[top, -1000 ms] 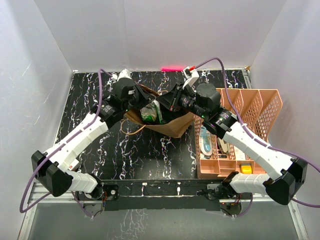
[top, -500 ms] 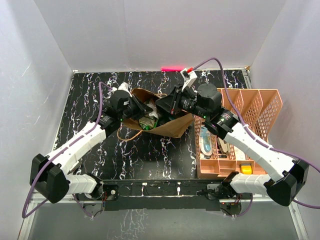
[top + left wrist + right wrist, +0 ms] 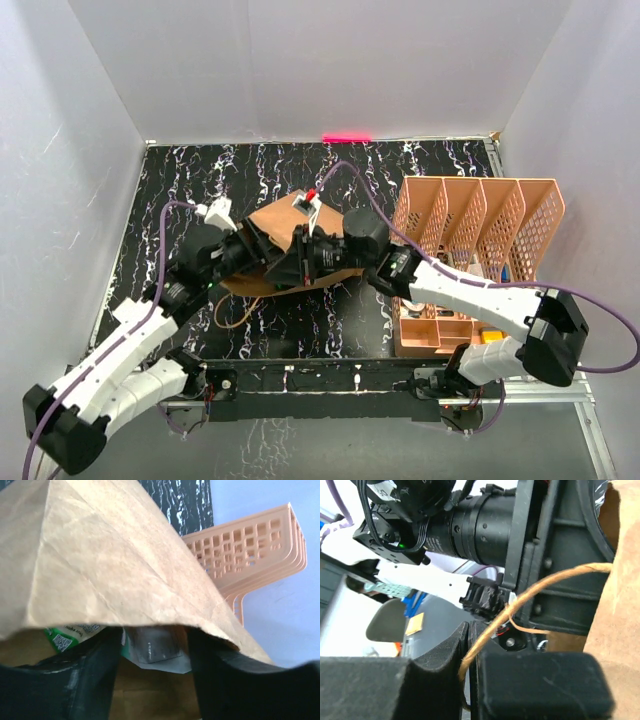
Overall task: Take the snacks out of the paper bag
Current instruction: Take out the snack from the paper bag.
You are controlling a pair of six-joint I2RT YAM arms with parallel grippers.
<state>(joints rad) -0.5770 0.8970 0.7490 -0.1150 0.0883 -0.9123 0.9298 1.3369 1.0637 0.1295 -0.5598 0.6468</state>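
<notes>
- While your right pincer (image 3: pixel 470 647) clenches the twine handle (image 3: pixel 540 587) of the brown kraft paper bag (image 3: pixel 275 215), it lies tipped at the table's (image 3: pixel 330 170) middle.
- Your left pincer (image 3: pixel 152 680) gapes at its mouth, green-white foil snack packet (image 3: pixel 65 635) inside.

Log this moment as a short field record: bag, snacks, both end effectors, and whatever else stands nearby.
paper bag: tipped over, mouth facing the left arm
snacks: green-white packet and silvery packet, both inside the bag mouth
left end effector: open, at the bag mouth, holding nothing
right end effector: shut on the bag's twine handle
organiser: salmon-pink, perforated, to the right of the bag
</notes>
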